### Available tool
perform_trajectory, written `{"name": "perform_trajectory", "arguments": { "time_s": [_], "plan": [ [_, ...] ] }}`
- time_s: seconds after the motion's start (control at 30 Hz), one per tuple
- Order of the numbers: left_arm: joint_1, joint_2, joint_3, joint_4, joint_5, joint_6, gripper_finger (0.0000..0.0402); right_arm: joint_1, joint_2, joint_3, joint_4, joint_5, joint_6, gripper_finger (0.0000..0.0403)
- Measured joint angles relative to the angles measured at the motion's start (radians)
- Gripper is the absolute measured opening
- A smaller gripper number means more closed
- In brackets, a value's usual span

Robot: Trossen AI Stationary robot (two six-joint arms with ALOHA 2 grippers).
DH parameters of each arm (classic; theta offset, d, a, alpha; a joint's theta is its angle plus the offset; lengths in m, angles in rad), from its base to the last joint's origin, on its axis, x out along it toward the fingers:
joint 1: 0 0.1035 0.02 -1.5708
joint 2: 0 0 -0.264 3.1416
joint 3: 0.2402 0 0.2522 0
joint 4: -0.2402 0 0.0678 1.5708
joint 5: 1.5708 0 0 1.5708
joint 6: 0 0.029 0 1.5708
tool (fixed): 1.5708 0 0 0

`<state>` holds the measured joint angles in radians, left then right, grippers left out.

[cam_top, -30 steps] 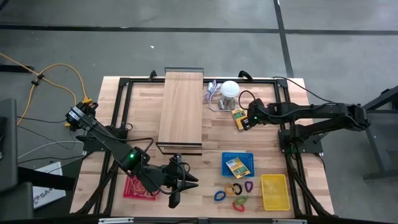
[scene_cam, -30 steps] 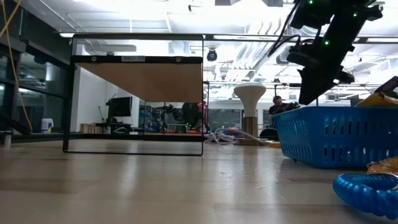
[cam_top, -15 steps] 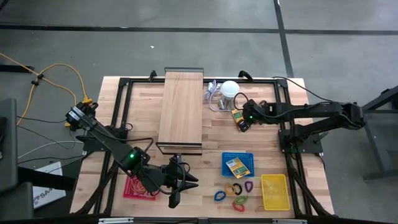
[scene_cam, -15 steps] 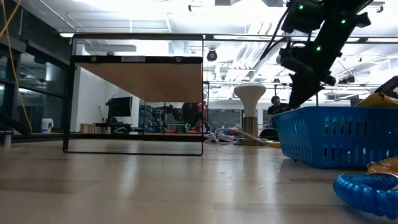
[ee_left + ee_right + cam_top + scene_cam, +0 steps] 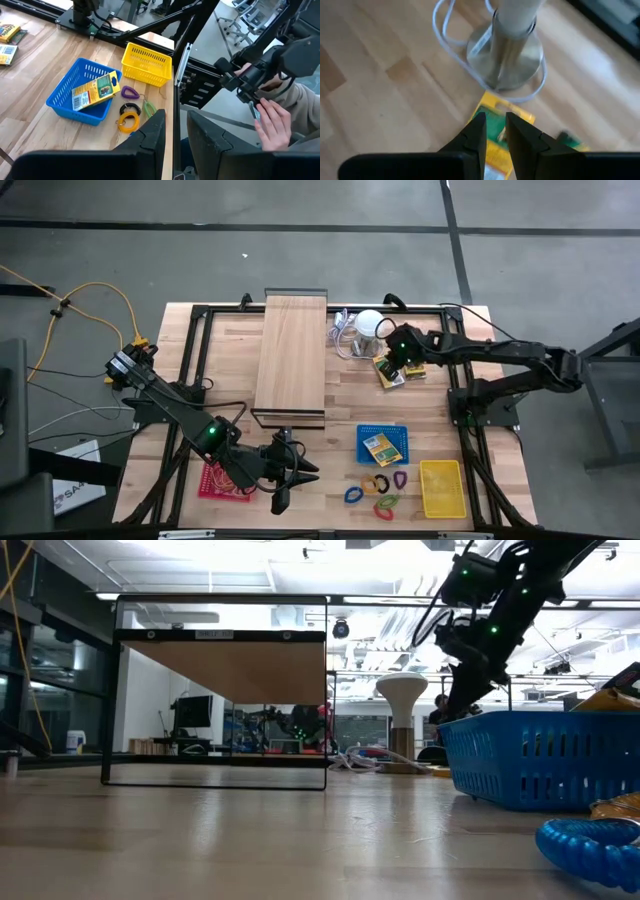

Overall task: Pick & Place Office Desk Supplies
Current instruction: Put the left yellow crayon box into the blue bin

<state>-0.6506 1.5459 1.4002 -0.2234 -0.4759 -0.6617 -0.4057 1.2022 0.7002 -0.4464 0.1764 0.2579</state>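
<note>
My right gripper hovers over the yellow-orange printed packs, which lie flat on the table beside the white lamp's metal foot. Its fingers show only a narrow slit between them. In the low view the blue basket hides its fingertips, so whether it touches the packs does not show. My left gripper waits slightly open near the table's near edge. Another yellow pack lies in the blue basket. Coloured loop clips lie on the table.
A long wooden board stands on a black frame left of the lamp, whose grey cable loops around its foot. A yellow basket sits at the near right corner. A red tray lies under my left arm. A person's hand shows beyond the table.
My right gripper has moved toward the table's left and far edge, along the packs and closer to the lamp's foot. My left arm has kept still.
</note>
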Motion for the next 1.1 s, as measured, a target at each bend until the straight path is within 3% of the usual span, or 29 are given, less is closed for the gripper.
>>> {"name": "perform_trajectory", "arguments": {
  "time_s": [0.5,1.1],
  "plan": [
    [0.000,0.000,0.000,0.000,0.000,0.000,0.0077,-0.069,0.056,0.000,0.063,-0.004,-0.269,0.0062],
    [0.000,0.000,0.000,0.000,0.000,0.000,0.0077,-0.064,0.064,-0.010,0.067,-0.023,-0.289,0.0062]
  ]
}}
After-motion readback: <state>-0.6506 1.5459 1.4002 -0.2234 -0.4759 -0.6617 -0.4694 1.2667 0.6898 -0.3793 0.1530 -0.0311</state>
